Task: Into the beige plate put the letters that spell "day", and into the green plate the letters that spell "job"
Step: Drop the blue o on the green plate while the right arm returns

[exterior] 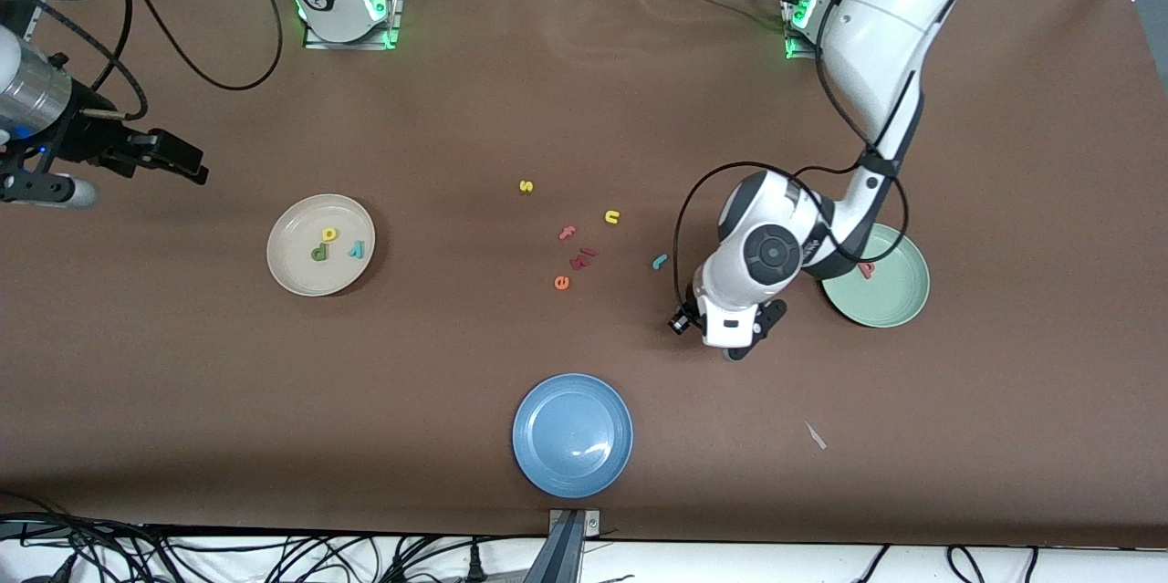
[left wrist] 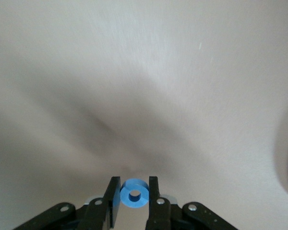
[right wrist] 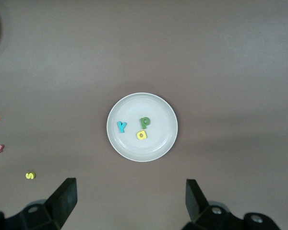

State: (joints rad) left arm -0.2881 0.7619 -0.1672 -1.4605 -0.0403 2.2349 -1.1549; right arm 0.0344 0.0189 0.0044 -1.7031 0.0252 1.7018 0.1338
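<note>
L gripper (left wrist: 134, 199) is pinching blue o (left wrist: 134, 195) betw nearly shut jaws, low over table near green plate (exterior: 899, 305), b (exterior: 866, 270) already in. Next: carrying o over plate, releasing. J (exterior: 659, 262) is waiting. R gripper (right wrist: 130, 191) is idling wide open, empty, above beige plate (right wrist: 158, 143).

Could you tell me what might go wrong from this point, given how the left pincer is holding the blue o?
1. The left pincer pinches the blue o only at its fingertips, so the small ring could twist or slip out during the carry.
2. The green plate is partly covered by the left arm, with the red b near that rim; a drop close to the edge could miss.
3. The teal j lies near the arm and might get nudged.
</note>
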